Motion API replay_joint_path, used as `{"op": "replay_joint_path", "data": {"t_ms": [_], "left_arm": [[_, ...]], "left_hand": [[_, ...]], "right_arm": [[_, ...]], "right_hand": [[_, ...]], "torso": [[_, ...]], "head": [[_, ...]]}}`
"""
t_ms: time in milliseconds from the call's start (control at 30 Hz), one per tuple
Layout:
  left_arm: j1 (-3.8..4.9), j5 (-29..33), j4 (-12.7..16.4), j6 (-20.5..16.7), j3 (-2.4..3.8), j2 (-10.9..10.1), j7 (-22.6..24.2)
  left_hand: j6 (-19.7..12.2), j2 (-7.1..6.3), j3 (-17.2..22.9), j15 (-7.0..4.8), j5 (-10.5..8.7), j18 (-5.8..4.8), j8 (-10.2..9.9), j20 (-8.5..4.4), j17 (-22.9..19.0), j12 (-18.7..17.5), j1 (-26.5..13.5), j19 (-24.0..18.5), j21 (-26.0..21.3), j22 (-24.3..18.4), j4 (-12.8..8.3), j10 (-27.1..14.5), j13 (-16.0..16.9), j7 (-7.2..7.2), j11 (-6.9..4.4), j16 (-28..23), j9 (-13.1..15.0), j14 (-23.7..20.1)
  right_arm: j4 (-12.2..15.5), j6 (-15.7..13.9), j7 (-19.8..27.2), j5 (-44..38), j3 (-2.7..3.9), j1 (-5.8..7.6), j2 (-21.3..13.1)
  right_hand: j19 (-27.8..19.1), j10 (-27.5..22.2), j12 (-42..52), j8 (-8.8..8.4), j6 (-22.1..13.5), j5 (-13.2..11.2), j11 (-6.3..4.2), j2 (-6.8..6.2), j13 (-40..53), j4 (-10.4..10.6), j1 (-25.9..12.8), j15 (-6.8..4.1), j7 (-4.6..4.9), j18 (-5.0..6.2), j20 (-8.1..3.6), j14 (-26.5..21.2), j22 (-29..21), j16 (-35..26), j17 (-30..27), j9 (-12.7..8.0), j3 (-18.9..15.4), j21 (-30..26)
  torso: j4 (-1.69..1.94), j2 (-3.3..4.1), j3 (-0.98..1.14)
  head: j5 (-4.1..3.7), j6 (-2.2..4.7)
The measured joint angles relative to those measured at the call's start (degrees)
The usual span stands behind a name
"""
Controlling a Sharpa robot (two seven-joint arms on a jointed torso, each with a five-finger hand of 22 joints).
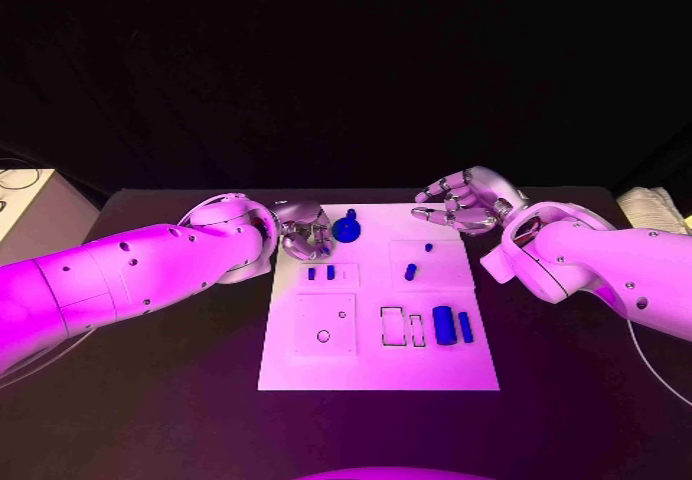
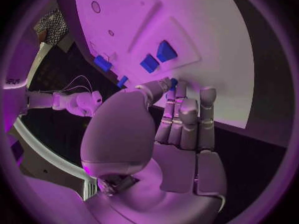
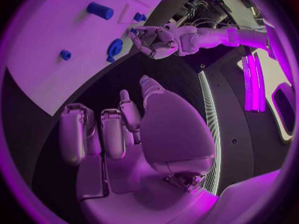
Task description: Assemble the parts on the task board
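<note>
Round blue part [image 1: 348, 229]: at task board [image 1: 378, 360] far edge, beside left hand [image 1: 302, 233], whose fingertips stop short of it; not gripped. Right hand [image 1: 464, 201] spread, empty. Likely light, rigid, smooth; pinch across rim.

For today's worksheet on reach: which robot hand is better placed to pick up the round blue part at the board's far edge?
Probably the left robot hand: its fingers sit right beside the round blue part, while the right robot hand hovers off the task board.

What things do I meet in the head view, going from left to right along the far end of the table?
Left hand → round blue part on the task board → right hand.
</note>
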Motion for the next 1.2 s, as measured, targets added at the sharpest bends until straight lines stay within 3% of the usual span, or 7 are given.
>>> {"op": "replay_joint_path", "data": {"t_ms": [233, 1200], "left_arm": [[-0.07, 0.2, 0.1, -0.1, -0.04, -0.2, 0.2], [-0.49, 0.7, 0.4, -0.8, -0.3, -1.0, -0.1]], "left_hand": [[-1.6, -0.01, 0.0, 0.42, 0.01, 0.01, -1.9, 0.18, -0.7, -0.3, 0.0, -0.6, -0.3, -0.4, 0.0, -0.5, 0.0, 0.43, 0.54, 0.0, -0.7, -0.4], [-2.4, -0.76, 0.0, 0.62, 0.01, 0.0, -2.9, 0.39, -2.1, -0.3, -0.8, -1.6, -0.7, -1.1, 0.0, -1.0, 0.3, 0.43, 0.56, 0.0, -1.1, -1.5]], "right_arm": [[0.0, 0.0, 0.0, 0.0, 0.0, 0.0, 0.0], [-0.2, 0.0, 0.0, 0.0, 0.0, 0.0, 0.0]], "right_hand": [[0.0, 0.0, 0.0, 0.0, 0.0, 0.0, 0.0, 0.0, 0.0, 0.0, 0.0, 0.0, 0.0, 0.0, 0.0, 0.0, 0.0, 0.0, 0.0, 0.0, 0.0, 0.0], [0.0, 0.0, 0.0, 0.0, 0.0, 0.0, 0.0, 0.0, 0.0, 0.0, 0.0, 0.0, 0.0, 0.0, 0.0, 0.0, 0.0, 0.0, 0.0, 0.0, 0.0, 0.0]], "torso": [[0.01, 0.02, 0.0], [-0.01, 0.05, 0.02]], "head": [[0.0, 0.0], [0.1, -0.08]]}}
